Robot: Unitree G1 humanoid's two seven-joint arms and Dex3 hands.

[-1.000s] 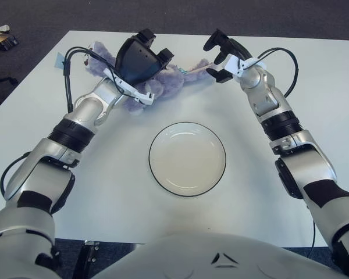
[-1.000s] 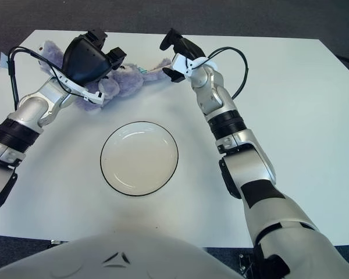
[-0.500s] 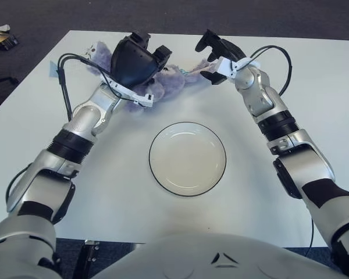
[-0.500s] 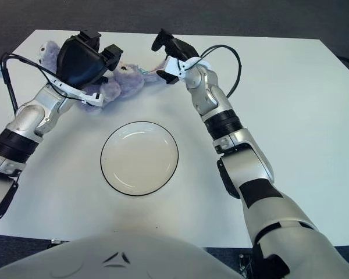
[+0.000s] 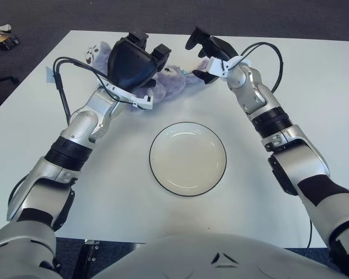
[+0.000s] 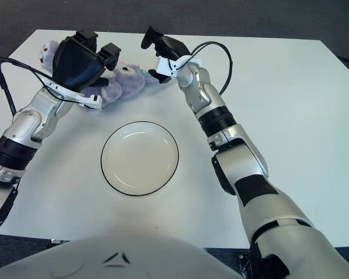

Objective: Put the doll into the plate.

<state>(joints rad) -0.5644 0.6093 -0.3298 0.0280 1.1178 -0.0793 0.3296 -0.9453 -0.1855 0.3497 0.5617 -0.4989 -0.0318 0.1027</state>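
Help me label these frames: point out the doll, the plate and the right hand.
doll point(image 5: 170, 81): left eye view, purple body between the hands.
plate point(image 5: 188, 158): left eye view, bare centre.
right hand point(image 5: 205, 51): left eye view, middle of the hand, at the doll's right end.

Fuzzy purple plush doll point(image 5: 173, 81), glossy white plate point(image 5: 187, 158), matt white table point(image 5: 291, 174).

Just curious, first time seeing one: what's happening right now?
Left robot hand over doll, right robot hand at its far end, neither gripping. Plate empty. Nothing in the way.
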